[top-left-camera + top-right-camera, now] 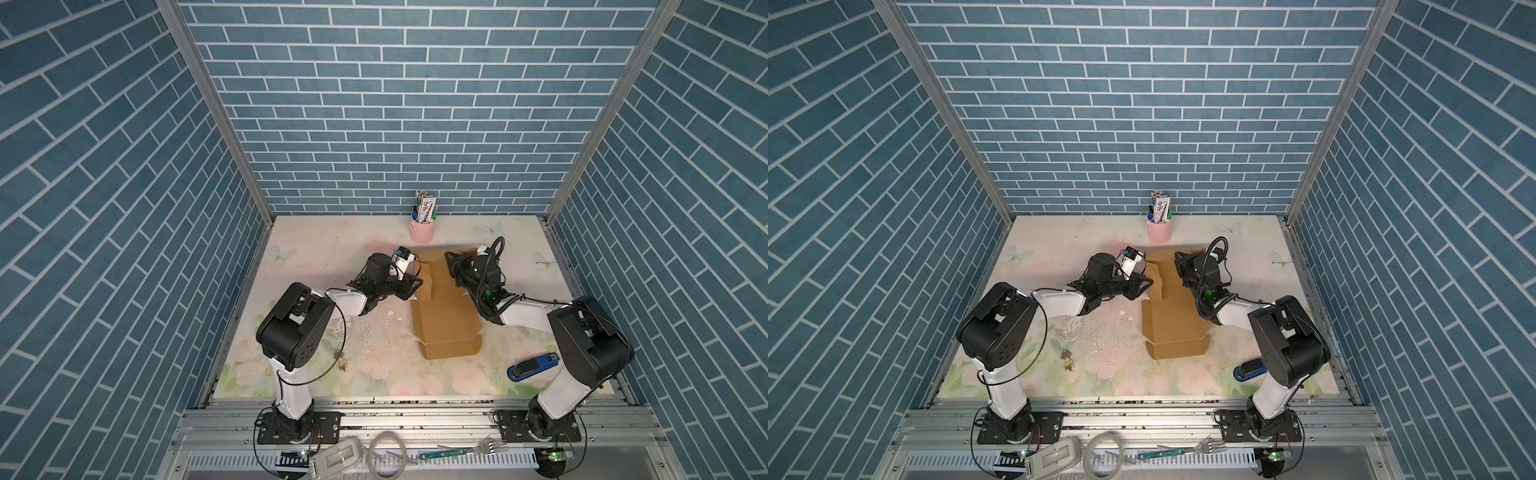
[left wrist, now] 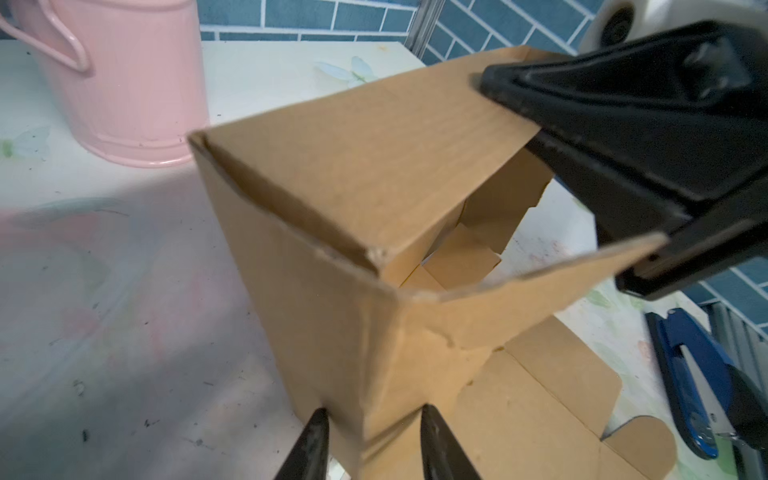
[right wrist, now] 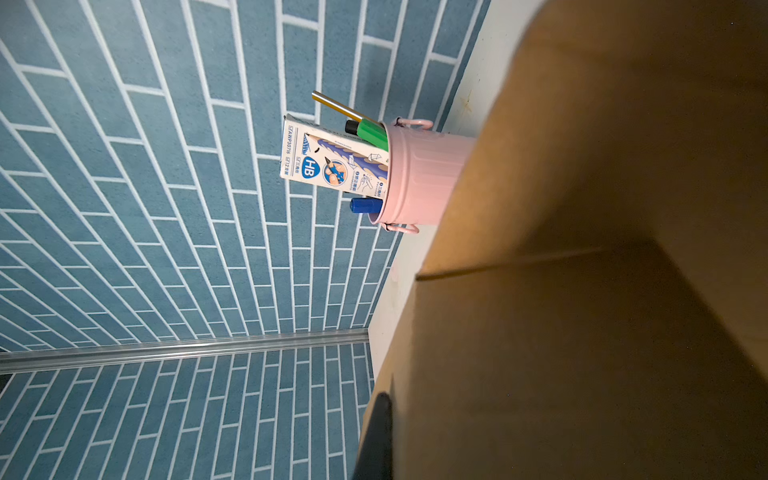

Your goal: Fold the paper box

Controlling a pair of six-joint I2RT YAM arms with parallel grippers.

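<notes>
The paper box [image 1: 446,328] is brown cardboard in the middle of the table, seen in both top views [image 1: 1173,328]. Its near half lies flat and its far half has walls raised. My left gripper [image 1: 415,282] is at the raised part's left side. In the left wrist view its jaws [image 2: 372,440] straddle a folded corner of the box [image 2: 374,187], with a tip against the cardboard on each side. My right gripper [image 1: 451,259] is shut on the far wall. One of its fingers [image 3: 376,436] lies against the cardboard [image 3: 582,332], and the other is hidden behind it.
A pink bucket [image 1: 422,230] of pens and a pencil box stands just behind the box, near the back wall. A blue stapler [image 1: 534,365] lies at the front right by the right arm. Small white scraps and a tiny figure [image 1: 343,365] lie front left.
</notes>
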